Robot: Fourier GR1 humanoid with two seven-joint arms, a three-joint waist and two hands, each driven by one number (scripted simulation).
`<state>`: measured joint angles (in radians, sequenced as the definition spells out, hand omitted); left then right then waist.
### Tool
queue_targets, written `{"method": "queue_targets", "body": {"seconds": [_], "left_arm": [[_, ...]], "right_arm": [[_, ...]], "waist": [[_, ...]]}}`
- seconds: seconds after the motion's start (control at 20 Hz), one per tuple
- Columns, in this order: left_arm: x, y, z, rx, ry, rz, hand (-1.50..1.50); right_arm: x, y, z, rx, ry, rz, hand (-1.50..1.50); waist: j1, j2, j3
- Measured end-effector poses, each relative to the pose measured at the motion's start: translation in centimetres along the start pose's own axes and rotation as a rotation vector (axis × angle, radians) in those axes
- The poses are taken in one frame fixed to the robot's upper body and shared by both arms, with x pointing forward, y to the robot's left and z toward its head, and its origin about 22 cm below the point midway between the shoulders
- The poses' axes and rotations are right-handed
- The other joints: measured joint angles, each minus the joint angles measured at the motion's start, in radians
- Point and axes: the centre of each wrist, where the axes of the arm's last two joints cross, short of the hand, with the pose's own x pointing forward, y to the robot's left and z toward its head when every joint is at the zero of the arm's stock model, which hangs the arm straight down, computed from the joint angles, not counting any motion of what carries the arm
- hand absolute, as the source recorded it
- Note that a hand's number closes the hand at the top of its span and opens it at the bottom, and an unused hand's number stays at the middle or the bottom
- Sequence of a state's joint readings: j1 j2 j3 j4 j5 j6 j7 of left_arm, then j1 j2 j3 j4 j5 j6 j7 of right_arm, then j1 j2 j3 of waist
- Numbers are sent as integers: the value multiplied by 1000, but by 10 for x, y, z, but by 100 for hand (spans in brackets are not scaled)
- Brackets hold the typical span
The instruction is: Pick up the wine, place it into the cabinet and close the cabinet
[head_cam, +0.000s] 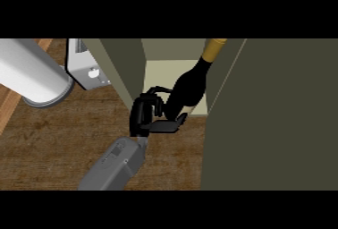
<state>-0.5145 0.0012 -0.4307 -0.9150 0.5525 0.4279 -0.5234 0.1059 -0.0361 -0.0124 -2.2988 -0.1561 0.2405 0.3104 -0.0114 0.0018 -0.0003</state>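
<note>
Wine (190,85): dark bottle with a gold neck, standing in the cabinet's (122,67) opening at the front edge of the shelf (162,71). It tilts, neck leaning right and inward.
Wine, hidden parts: the base is covered by the thumb (165,127); I cannot tell whether it rests on the shelf or hangs just above it. The gold tip runs up to the view's top edge.
Left hand (144,114): closed round the wine's lower body from the left, fingers (157,91) curled behind it, thumb across the front of the base. The palm is turned away and does not show.
Forearm (113,165): grey, cut off at the view's lower edge, slanting up and right to the hand.
Right hand: shows nowhere.
Cabinet: olive left wall and pale shelf visible; the back of the inside is grey-olive and plain to see.
Dark panel (271,116): fills the right side, cut off at three edges; door or side wall, cannot be told.
Counter (66,134): brown, bare in front of the cabinet.
Cylinder (30,71): large, pale, dark ring at its end, cut off at the top left corner; identity unclear.
White piece (89,71): box-shaped, small marks on it, just left of the cabinet wall, partly behind the cylinder; identity unclear.
</note>
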Motion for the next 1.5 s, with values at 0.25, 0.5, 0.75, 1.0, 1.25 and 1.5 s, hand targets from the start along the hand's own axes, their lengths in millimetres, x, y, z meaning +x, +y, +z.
{"method": "queue_targets", "body": {"seconds": [0.25, 0.5, 0.75, 1.0, 1.25, 1.5], "left_arm": [[-13, 10, 0, 27, 13, 27, 150], [-23, 16, -6, 42, 25, 99, 150], [-27, 14, -13, 30, 32, 119, 150], [-24, 11, -27, 28, 45, 113, 150], [-23, 11, -35, 27, 60, 122, 150], [-14, 8, -50, 32, 61, 141, 150]], "right_arm": [[1, -2, 4, -10, 1, -6, -150], [3, 4, 0, -5, -3, -11, -150], [0, 2, -1, -6, 1, -17, -150], [0, 1, 1, 8, 5, -28, -150], [-4, 0, 1, 8, 6, -31, -150], [-5, -1, -3, 19, 8, -25, -150]], "waist": [[-1, 0, 0], [-5, 1, 0], [-9, 2, 0], [-18, 5, -1], [-22, 7, -1], [-22, 8, -1]]}}
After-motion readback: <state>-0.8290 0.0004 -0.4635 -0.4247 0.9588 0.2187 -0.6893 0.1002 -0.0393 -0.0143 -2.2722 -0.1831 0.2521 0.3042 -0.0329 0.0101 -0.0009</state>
